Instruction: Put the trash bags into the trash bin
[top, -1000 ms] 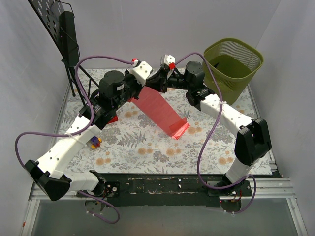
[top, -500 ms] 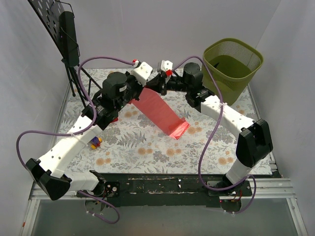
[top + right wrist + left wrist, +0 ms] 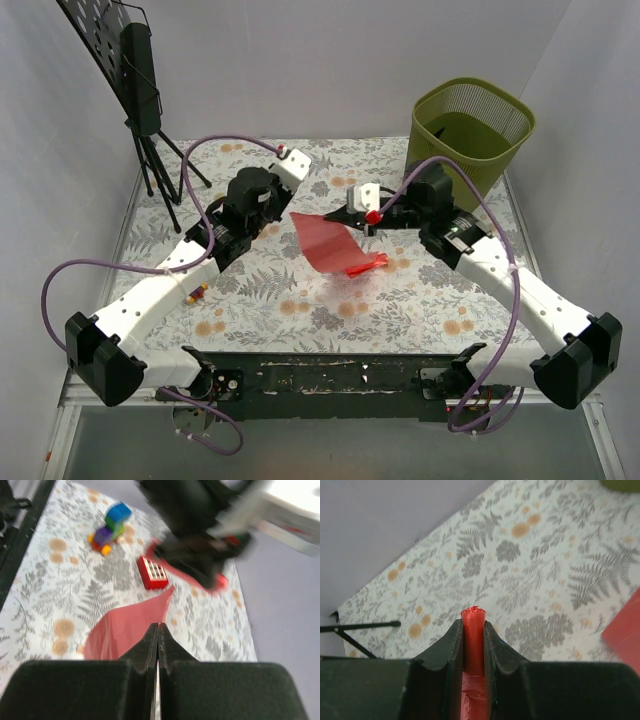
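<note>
The bag (image 3: 325, 240) hangs as a slack red sheet over mid table (image 3: 300, 300), its low end bunched near the cloth, well apart from the bin (image 3: 505, 150); the right gripper (image 3: 158, 630) has its fingers pressed together on one thin corner; such a small bite on slick film may slip in the carry, and the trailing end may drag or snag on the bin's rim; the left gripper (image 3: 473, 625) is clamped on the roll (image 3: 473, 640); whether sheet and roll are joined I cannot tell; if so, pulling away would stretch or tear the film.
</note>
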You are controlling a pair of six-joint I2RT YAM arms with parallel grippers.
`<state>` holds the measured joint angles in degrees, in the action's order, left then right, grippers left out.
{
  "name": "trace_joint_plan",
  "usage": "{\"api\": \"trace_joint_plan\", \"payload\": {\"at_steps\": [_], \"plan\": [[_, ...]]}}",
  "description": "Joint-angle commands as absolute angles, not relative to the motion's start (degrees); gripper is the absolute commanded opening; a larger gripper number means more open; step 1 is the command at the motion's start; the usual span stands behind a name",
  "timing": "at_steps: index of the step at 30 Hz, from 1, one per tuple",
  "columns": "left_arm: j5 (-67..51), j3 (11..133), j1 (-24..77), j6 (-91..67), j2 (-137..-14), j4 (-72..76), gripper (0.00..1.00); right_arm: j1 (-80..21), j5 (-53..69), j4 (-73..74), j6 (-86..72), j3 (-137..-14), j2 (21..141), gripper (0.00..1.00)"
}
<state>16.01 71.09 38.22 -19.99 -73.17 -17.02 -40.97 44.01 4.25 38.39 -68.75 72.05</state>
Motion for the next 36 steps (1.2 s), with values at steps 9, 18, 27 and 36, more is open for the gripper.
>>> {"api": "trace_joint_plan", "payload": {"at_steps": [9, 18, 27, 36], "plan": [[27.0, 53.6, 27.2, -2.5, -68.3, -18.5, 0.0, -33.0, 33.8, 8.6, 30.0, -65.4, 59.1, 0.01], [27.7, 47.3, 8.4, 16.2, -80.6, -3.8, 0.0, -30.5, 31.9, 9.4, 29.4, -66.0, 57.7, 0.01], [6.6, 60.7, 8.5, 0.7, -78.9, -19.8, 0.64, -29.9, 31.6, 9.7, 30.7, -72.5, 59.9, 0.01], [-27.3, 61.8, 16.4, -7.9, -65.7, -27.4, 0.86, -29.9, 22.3, -5.9, 35.5, -74.3, 59.1, 0.01]]}}
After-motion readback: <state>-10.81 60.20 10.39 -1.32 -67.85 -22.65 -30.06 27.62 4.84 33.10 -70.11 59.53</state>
